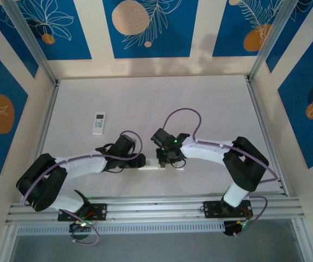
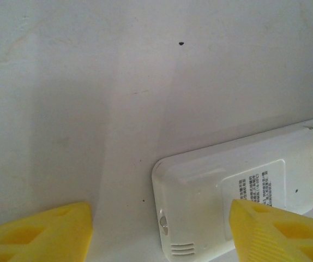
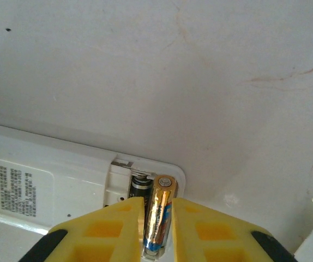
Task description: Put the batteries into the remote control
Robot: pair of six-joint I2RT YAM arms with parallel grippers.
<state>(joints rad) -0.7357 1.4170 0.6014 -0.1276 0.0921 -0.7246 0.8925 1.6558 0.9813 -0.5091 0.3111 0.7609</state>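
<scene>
Top view, far L of the remote control (image 1: 175,167): second remote (image 1: 99,123), face up, well apart from it and further up the white table (image 1: 200,98). Remote control lies face down, long side running L-R, near the table's front edge, btwn the two arms.

At remote control's L end: left gripper (image 1: 138,162). On its wrist cam the left gripper (image 2: 159,218) has jaws wide apart w/ nothing clamped. One yellow finger (image 2: 36,234) is over bare table, clear of the remote control (image 2: 216,185). The other finger (image 2: 279,232) is over its back, so the rounded end corner sits btwn them. Whether that finger touches the back: can't tell. Printed label (image 2: 254,188) is on the back, just past that finger. Coloured bits at the remote control's far end are too blurred to name.

Above remote control, R of left gripper: right gripper (image 1: 164,159). On its wrist cam the right gripper (image 3: 157,203) is closing on a battery (image 3: 159,218). It is gold and black w/ a bluish patch low down, lying btwn both yellow fingers (image 3: 113,224). Its far end is at the open battery bay (image 3: 121,174), at the end of the remote control (image 3: 53,164). Seated battery (image 3: 139,188), black, lies in the bay just L of the gold battery. Touching or not: can't tell. Label (image 3: 14,183) sits L of the bay.
</scene>
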